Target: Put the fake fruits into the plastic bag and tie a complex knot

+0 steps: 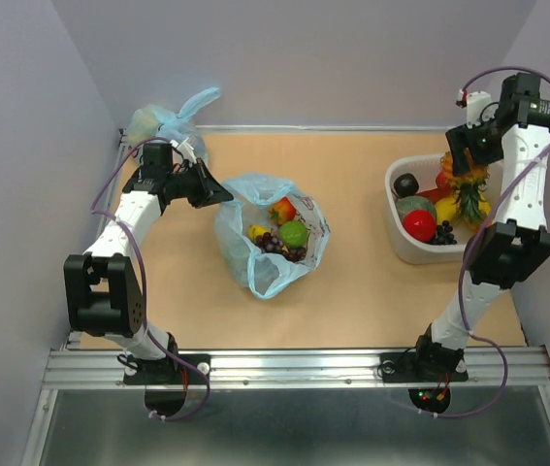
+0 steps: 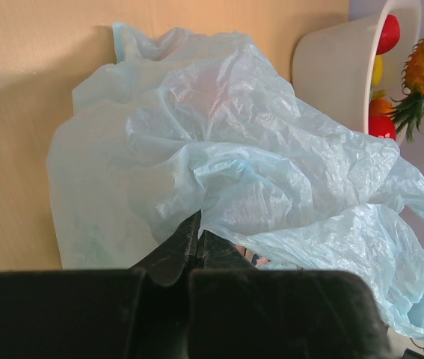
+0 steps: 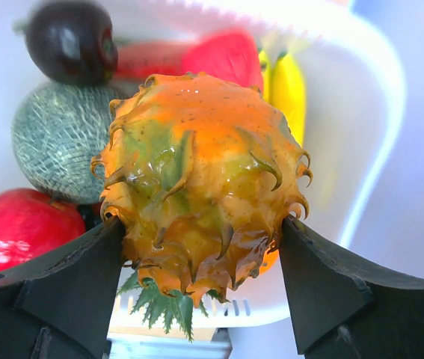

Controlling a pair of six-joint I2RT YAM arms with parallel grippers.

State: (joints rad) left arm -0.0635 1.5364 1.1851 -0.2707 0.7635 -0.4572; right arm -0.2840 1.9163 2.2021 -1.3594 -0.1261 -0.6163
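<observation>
The light-blue plastic bag lies open mid-table with several fake fruits inside: a red-yellow apple, a green fruit, dark grapes. My left gripper is shut on the bag's left rim; in the left wrist view its jaws pinch the crumpled bag film. My right gripper is shut on a fake pineapple and holds it over the white tub, leaves pointing down.
The white tub holds more fruits: a red one, a netted green melon, a dark round one, bananas. A smaller light-blue bag sits at the back left corner. Walls close in left, right and back.
</observation>
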